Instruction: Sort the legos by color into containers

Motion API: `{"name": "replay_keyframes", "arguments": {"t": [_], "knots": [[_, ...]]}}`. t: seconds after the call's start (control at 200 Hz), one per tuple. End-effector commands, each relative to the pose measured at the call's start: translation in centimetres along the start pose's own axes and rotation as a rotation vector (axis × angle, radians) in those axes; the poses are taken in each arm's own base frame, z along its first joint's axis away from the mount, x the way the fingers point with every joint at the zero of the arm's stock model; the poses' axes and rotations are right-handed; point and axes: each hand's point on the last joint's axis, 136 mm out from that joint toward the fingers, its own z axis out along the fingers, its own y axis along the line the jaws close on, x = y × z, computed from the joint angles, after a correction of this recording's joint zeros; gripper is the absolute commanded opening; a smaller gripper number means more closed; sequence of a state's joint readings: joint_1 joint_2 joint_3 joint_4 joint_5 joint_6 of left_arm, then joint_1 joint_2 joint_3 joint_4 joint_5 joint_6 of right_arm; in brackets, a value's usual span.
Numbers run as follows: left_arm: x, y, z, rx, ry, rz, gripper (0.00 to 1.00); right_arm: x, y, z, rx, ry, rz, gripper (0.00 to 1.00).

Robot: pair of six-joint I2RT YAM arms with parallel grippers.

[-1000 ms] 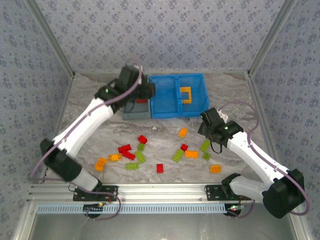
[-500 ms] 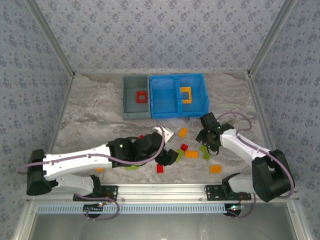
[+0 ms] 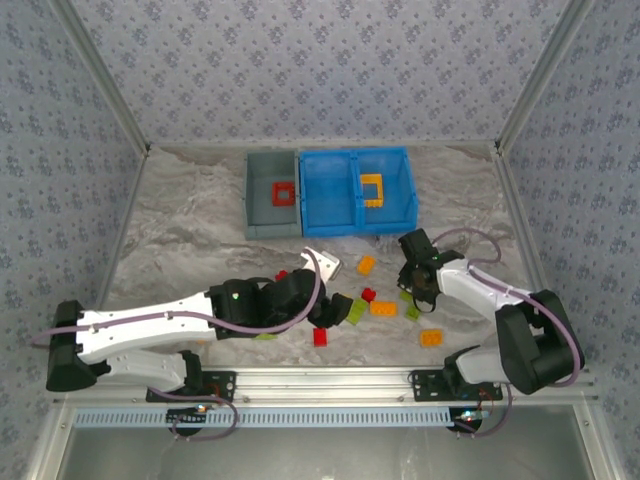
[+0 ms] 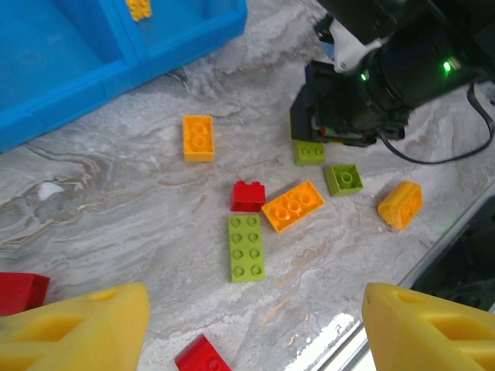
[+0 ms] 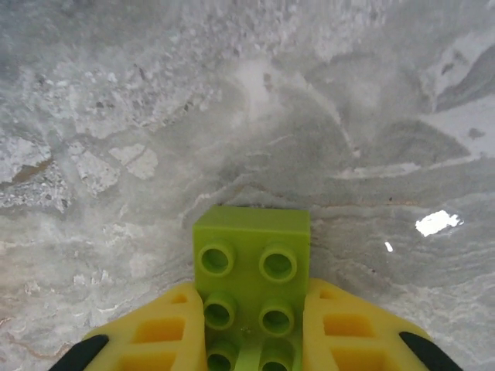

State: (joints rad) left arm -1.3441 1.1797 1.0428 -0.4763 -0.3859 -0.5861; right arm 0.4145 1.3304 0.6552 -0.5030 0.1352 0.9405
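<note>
Right gripper [image 5: 251, 313] is low on the right side of the table [image 5: 232, 116], near the front of the blue bin pair [image 3: 345, 225]. From the wrist camera I see its yellow fingers [image 5: 155, 340] pressed against both sides of a lime green brick [image 5: 251, 247], so I log it as clamped on that brick. The brick sits flat on the marble, studs up, its far end poking out past the fingertips.

Left gripper [image 4: 255, 309] hangs over the middle of the pile with its jaws spread wide and nothing between them. Below it I see a long lime brick [image 4: 247, 247]. A small red brick [image 4: 248, 195] lies just beyond its far end, and a tilted orange brick [image 4: 292, 205] is right beside the red one. A second orange brick [image 4: 198, 137] lies apart, closer to the bins. A small lime square [image 4: 343, 178] and an orange block [image 4: 400, 205] sit further right, near the other arm. A red brick [image 3: 320, 337] lies towards the front rail.

Bins stand at the back, side by side and touching — grey bin [image 3: 270, 230] on the left with a red frame [image 3: 284, 193] inside. The blue pair's right compartment holds an orange frame [image 3: 372, 188].
</note>
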Motion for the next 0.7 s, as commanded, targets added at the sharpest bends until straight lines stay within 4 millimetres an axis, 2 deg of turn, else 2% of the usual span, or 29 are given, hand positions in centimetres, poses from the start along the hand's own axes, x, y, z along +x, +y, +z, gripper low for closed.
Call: {"name": "replay_keyframes", "arguments": {"t": [0.0,0.06,0.15,0.275,0.3,0.33,0.43,0.51,0.59,0.695], "knots": [[-2.4,1.7,-2.3,-0.077,-0.095,-0.047,0.72,-2.4,3.0,-3.9,-0.022,-0.171,-0.149,0.23],[-2.9,2.6,-3.2,-0.111,-0.127,-0.059,0.72,-2.9,6.0,-6.6,-0.062,-0.254,-0.264,0.24],[-3.4,4.2,-4.5,-0.172,-0.169,-0.084,0.72,-3.0,10.8,-9.1,-0.140,-0.300,-0.383,0.24],[-3.6,7.3,-6.4,-0.296,-0.213,-0.133,0.71,-3.3,16.8,-9.1,-0.208,-0.283,-0.472,0.24],[-3.3,7.9,-6.7,-0.324,-0.211,-0.137,0.72,-3.3,17.6,-8.4,-0.199,-0.269,-0.491,0.24],[-3.1,8.5,-7.0,-0.349,-0.213,-0.148,0.71,-4.0,19.4,-8.8,-0.215,-0.277,-0.494,0.24],[-2.3,9.8,-7.6,-0.390,-0.206,-0.180,0.72,-5.2,22.4,-6.6,-0.195,-0.247,-0.514,0.22],[-1.5,10.4,-7.9,-0.397,-0.199,-0.208,0.71,-6.3,24.9,-5.8,-0.216,-0.237,-0.527,0.22],[-0.7,11.1,-8.2,-0.407,-0.193,-0.231,0.71,-7.3,26.7,-4.5,-0.214,-0.223,-0.532,0.22],[0.5,12.3,-8.6,-0.439,-0.175,-0.250,0.71,-7.8,27.0,-1.7,-0.143,-0.153,-0.538,0.22]]}}
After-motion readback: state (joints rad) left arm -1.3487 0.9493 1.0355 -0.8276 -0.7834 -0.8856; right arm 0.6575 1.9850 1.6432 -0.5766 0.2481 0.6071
